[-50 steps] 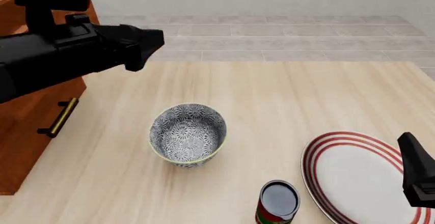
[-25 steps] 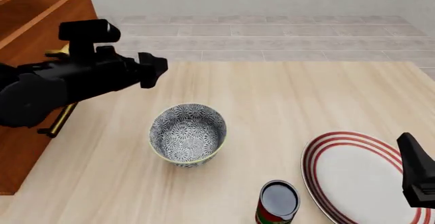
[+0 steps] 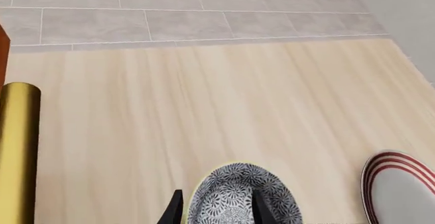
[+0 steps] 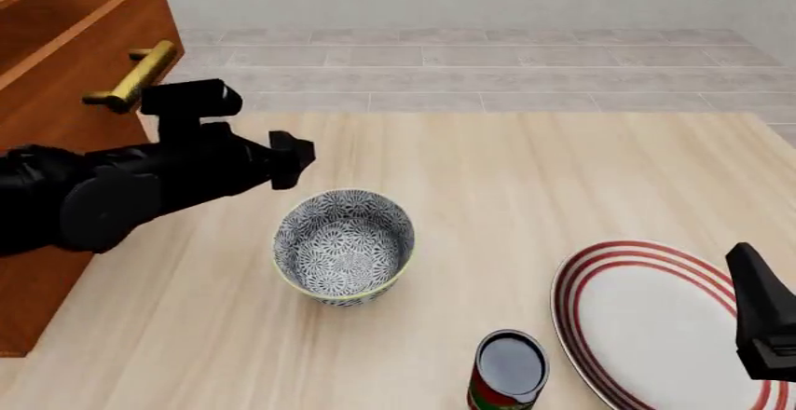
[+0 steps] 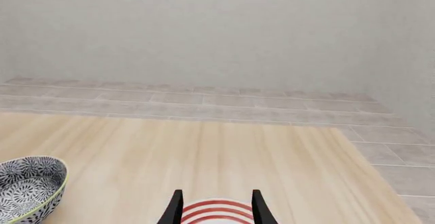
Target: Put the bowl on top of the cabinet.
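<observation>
Front view: the bowl point(image 4: 343, 244) is sitting upright on the wooden table point(image 4: 535, 177), roughly mid-table, with bare tabletop lying open on all sides of it; the can point(image 4: 508, 371) and the plate point(image 4: 665, 324) are standing nearer the camera and to the right, apart from the bowl. The cabinet point(image 4: 56, 84) is occupying the left edge of the table, one brass handle point(image 4: 130, 76) showing, its top running out of frame. The left gripper point(image 4: 294, 159) is hanging above the table just up-left of the bowl, not touching it; its fingers are pointing away from the camera here, so their spacing is not reading out. The right gripper point(image 4: 761, 321) is showing only as a dark shape cut off at the right edge over the plate; its opening cannot be told from this angle. Left wrist view: two fingertips point(image 3: 174, 208) are standing spread apart, holding nothing, with the bowl point(image 3: 241, 196) lying between and just beyond them, partly cut off by the frame edge; the plate point(image 3: 400, 188) and the handle point(image 3: 19, 147) are sitting at opposite edges, with open table ahead. Right wrist view: the fingertips point(image 5: 175, 208) are standing spread, pinching nothing, over the plate point(image 5: 216, 210); the bowl point(image 5: 28, 187) is sitting off to one side, cropped.
</observation>
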### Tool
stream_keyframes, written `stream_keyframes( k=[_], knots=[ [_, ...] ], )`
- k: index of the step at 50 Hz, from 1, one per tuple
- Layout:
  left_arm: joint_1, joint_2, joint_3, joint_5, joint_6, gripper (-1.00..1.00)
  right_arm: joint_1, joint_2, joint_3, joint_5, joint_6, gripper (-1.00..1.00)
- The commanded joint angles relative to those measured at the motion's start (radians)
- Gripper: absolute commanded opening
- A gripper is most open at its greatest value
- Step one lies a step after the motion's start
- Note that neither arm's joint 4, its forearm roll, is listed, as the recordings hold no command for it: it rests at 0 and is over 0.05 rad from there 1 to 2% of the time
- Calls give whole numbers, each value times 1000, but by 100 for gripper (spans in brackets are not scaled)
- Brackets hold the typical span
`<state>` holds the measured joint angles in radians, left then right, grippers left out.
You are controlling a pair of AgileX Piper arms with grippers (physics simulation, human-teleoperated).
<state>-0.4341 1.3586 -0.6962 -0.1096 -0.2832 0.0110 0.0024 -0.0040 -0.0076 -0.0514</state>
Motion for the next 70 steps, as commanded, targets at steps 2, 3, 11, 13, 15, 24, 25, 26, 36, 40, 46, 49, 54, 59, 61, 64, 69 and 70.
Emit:
stream_keyframes(
  k=[2, 3, 11, 13, 15, 24, 25, 26, 36, 40, 46, 49, 54, 59, 61, 64, 69, 70],
  knots=[
    [-3, 43, 27, -42, -20, 100, 0, 0, 0, 0, -1, 100],
    [-3, 53, 32, -52, -21, 100, 1, 0, 0, 0, -2, 100],
    [2, 95, 48, -90, -34, 100, 2, 0, 0, 0, -2, 100],
    [0, 104, 53, -97, -42, 100, 2, 0, 0, 1, -2, 100],
    [1, 103, 55, -99, -40, 100, 3, 0, 0, 1, -2, 100],
    [5, 130, 61, -120, -46, 100, 2, 0, 0, 0, -2, 100],
    [3, 133, 61, -121, -47, 100, 2, 0, 0, 0, -2, 100],
    [5, 133, 62, -121, -49, 100, 2, 0, 0, 0, -2, 100],
    [1, 167, 73, -152, -58, 100, 4, 0, 0, 1, -3, 100],
    [4, 171, 77, -159, -59, 100, 5, 0, 0, 1, -3, 100],
    [11, 180, 86, -176, -64, 100, 5, 1, 0, 1, -4, 100],
    [12, 187, 91, -183, -67, 100, 7, 1, 0, 2, -6, 100],
    [12, 194, 96, -193, -77, 100, 8, 1, 0, 2, -6, 100],
    [11, 207, 97, -206, -83, 100, 8, 1, 0, 2, -8, 100],
    [13, 208, 97, -205, -83, 100, 8, 1, 0, 2, -8, 100],
    [11, 213, 98, -211, -83, 100, 9, 1, 0, 2, -9, 100],
    [10, 225, 102, -222, -87, 100, 7, 1, 0, 1, -8, 100],
    [10, 228, 103, -225, -88, 100, 6, 0, 0, 1, -7, 100]
  ],
)
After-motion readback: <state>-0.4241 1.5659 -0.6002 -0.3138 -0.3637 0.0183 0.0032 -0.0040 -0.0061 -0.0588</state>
